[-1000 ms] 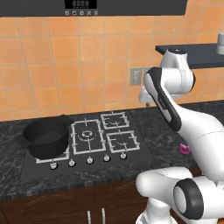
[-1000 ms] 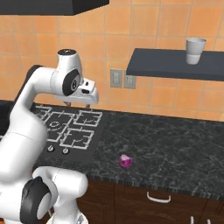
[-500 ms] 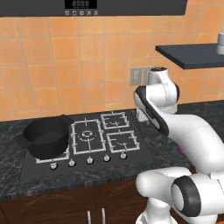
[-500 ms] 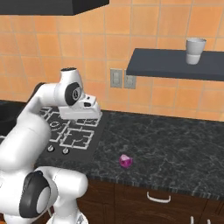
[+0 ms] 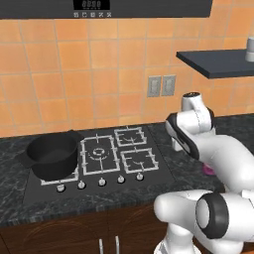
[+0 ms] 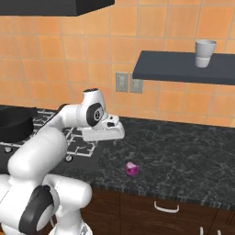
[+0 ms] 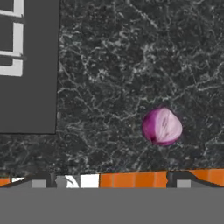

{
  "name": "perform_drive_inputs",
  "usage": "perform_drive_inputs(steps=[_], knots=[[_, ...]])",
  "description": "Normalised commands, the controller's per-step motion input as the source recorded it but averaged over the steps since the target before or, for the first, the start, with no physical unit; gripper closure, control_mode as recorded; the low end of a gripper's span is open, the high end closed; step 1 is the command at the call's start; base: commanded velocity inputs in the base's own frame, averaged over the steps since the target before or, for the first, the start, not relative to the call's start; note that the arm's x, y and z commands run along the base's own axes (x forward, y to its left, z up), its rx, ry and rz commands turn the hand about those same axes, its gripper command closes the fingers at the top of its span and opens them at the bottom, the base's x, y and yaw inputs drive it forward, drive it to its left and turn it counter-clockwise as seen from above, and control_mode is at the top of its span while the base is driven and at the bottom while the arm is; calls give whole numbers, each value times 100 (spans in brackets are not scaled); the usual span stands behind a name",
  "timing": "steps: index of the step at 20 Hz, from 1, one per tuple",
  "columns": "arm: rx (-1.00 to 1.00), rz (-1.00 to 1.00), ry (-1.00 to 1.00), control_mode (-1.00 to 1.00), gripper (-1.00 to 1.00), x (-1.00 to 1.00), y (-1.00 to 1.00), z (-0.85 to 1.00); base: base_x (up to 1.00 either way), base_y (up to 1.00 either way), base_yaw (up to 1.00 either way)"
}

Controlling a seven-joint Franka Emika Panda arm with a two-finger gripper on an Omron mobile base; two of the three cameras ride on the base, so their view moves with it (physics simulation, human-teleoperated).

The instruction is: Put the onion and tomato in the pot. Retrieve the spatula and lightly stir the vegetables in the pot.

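One purple onion (image 7: 162, 126) lies on the dark speckled surface (image 6: 183, 156), to the right of the stove (image 5: 106, 156). It is small and round, with a pale cut side showing in the hand view. In the right base view the onion (image 6: 132, 169) sits near the front edge of the surface, well apart from the robot's hand. In the left base view a bit of it (image 5: 208, 170) peeks out behind the white arm.

The black pot (image 5: 52, 155) stands on the left side of the stove, far from the onion. What is inside it cannot be seen.

The hand (image 6: 103, 131) hangs above the surface, just past the right edge of the stove, and its camera looks down on the onion. The jaws are too hidden to tell if they are wide or narrow.

A grey cup (image 6: 204, 53) stands on the dark shelf (image 6: 183, 68) on the wall.
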Motion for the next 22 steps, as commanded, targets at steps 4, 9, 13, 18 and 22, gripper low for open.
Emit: perform_drive_inputs(steps=[4, 9, 13, 18, 22], knots=[[0, 0, 4, -100, -100, 0, -80, -39, 0, 0, 0], [0, 0, 3, -100, -100, 0, -64, -42, 0, 0, 0], [0, 0, 2, -100, -100, 2, -46, -41, 0, 0, 0], [4, 0, 0, -100, -100, 3, -10, -58, 0, 0, 0], [7, 0, 0, -100, -100, 2, -1, -55, 0, 0, 0]])
